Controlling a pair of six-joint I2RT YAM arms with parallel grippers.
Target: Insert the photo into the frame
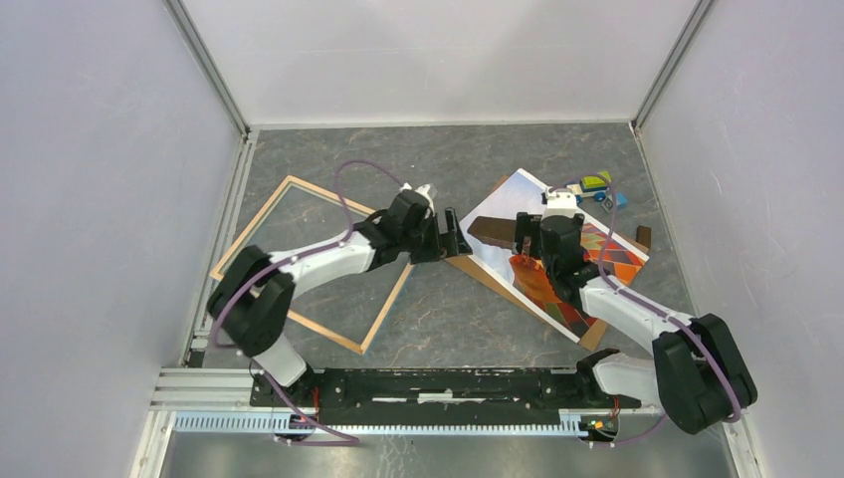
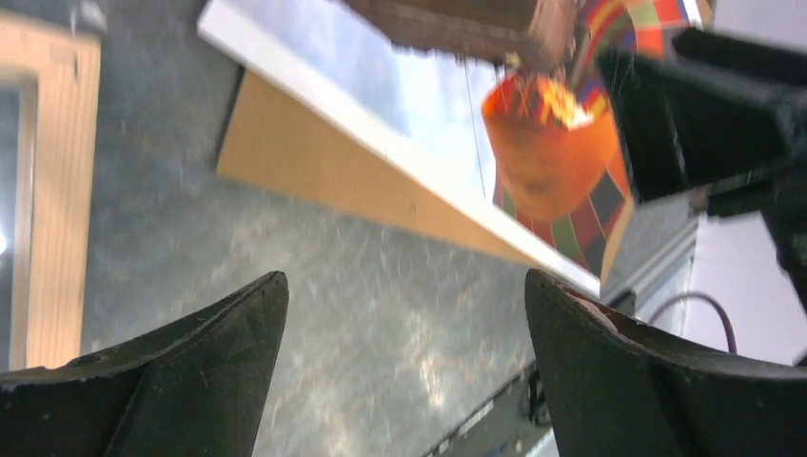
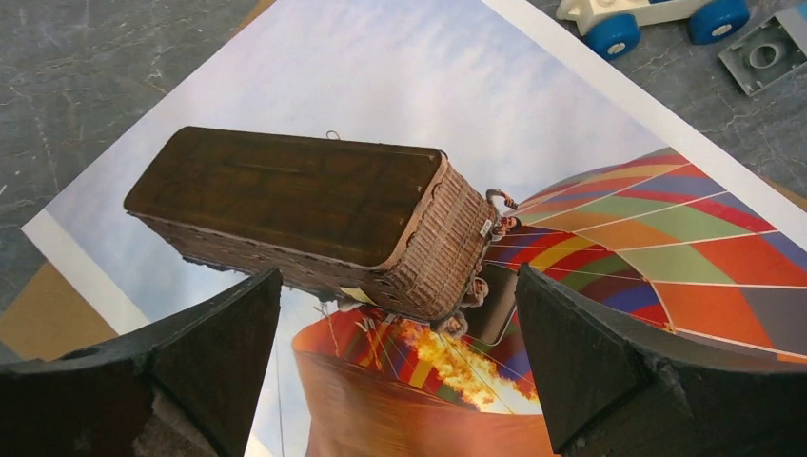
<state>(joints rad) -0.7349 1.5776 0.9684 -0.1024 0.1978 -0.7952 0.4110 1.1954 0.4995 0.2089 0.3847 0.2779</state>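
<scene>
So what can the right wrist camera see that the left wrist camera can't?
Only the right wrist camera sees the toy car with blue wheels and the grey block beside it, past the photo's edge. Only the left wrist camera sees the frame's wooden rim and part of the right arm. Both see the photo of the balloon lying on the brown backing sheet, and the grey table.

1. No text, brand, number or sign can be read in any of the three views.
2. The photo: a small pale tag is printed on the corner of the wicker basket. Any marking on it is too small to read.
</scene>
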